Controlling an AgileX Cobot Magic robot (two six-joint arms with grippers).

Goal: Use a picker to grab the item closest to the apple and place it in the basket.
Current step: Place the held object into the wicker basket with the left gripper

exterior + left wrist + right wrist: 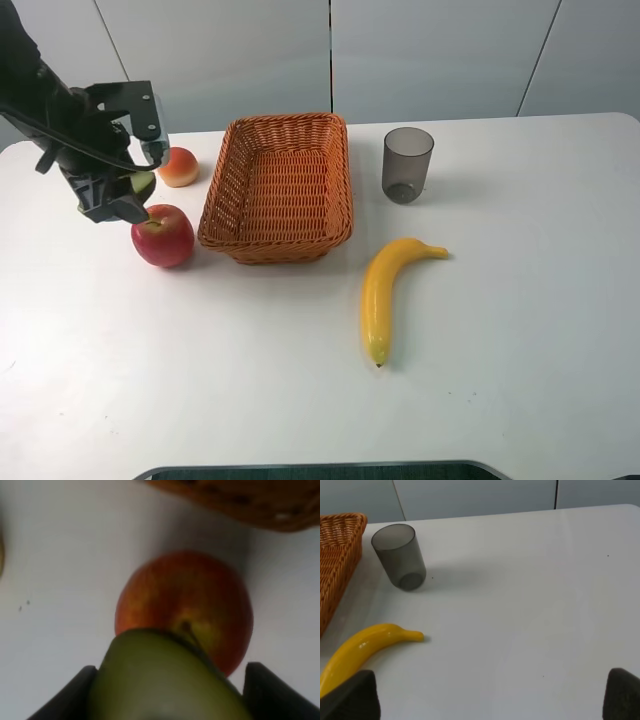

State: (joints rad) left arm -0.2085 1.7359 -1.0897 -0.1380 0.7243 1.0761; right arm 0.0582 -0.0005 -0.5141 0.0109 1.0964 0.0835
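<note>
A red apple point(163, 236) sits on the white table just left of the orange wicker basket point(278, 185). My left gripper point(135, 195) hangs directly over the apple, shut on a smooth green fruit point(142, 182). In the left wrist view the green fruit point(165, 680) fills the space between the two dark fingers point(75, 695), with the apple point(185, 605) right beneath it and the basket's rim point(240, 500) beyond. My right gripper point(487, 695) is open with nothing in it; it does not show in the exterior high view.
An orange-pink round fruit point(178, 166) lies behind the apple, near the basket's left wall. A grey translucent cup point(407, 165) stands right of the basket, and a yellow banana point(385, 295) lies in front of it. The right wrist view shows the cup point(399, 556) and banana point(365, 647).
</note>
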